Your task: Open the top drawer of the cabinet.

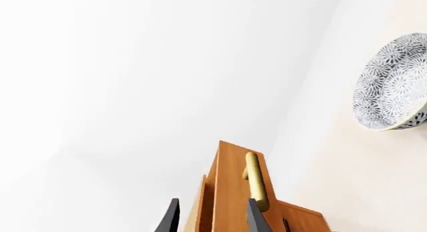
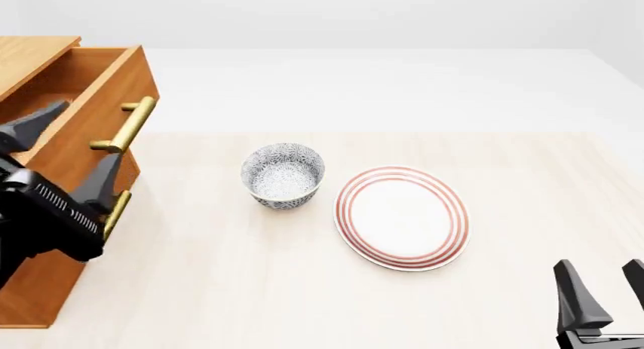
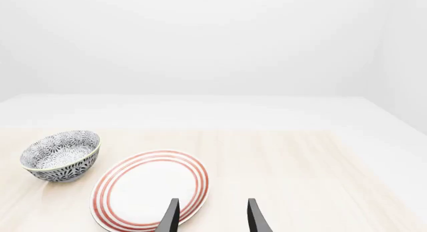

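The top drawer point(image 2: 96, 100) stands pulled out from the cabinet point(image 2: 41, 273) at the desk's point(image 2: 302, 289) left edge. The left claw point(image 2: 62, 149) straddles the drawer front, fingers spread, gripping nothing. The right claw point(image 2: 604, 289) idles, released. Next, probably backing away.

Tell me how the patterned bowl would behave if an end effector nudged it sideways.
The bowl looks rigid and ceramic-like, so probably brittle. Standing upright on the table, it would likely slide rather than roll. Its walls look tall for its base, so a push near the rim might tip it.
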Robot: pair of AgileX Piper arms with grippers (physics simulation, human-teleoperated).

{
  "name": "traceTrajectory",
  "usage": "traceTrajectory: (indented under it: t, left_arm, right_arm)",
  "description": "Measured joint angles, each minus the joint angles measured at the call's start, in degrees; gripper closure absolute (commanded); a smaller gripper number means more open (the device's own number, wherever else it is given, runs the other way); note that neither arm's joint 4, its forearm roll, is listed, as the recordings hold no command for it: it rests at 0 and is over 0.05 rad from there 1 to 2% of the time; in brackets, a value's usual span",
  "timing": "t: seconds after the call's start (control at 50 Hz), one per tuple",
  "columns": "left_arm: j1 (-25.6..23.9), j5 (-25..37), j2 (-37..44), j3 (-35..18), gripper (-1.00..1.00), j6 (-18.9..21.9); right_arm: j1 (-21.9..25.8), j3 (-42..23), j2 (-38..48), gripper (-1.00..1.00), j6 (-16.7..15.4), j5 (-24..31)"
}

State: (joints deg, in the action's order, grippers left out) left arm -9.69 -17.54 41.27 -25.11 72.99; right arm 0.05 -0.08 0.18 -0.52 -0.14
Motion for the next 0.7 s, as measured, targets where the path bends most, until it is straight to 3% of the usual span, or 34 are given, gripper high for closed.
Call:
traceTrajectory:
  t: [0.3, 0.7]
  left_arm:
    - [2.07, 19.1, -4.03, -10.78, -1.0, -15.13]
    - [4.96, 40.29, -0.83, -28.92, -1.0, -33.09]
  right_arm:
    - [0.0, 0.0, 0.0, -1.0, 0.0, 0.0]
    - [0.0, 0.0, 0.0, -1.0, 0.0, 0.0]
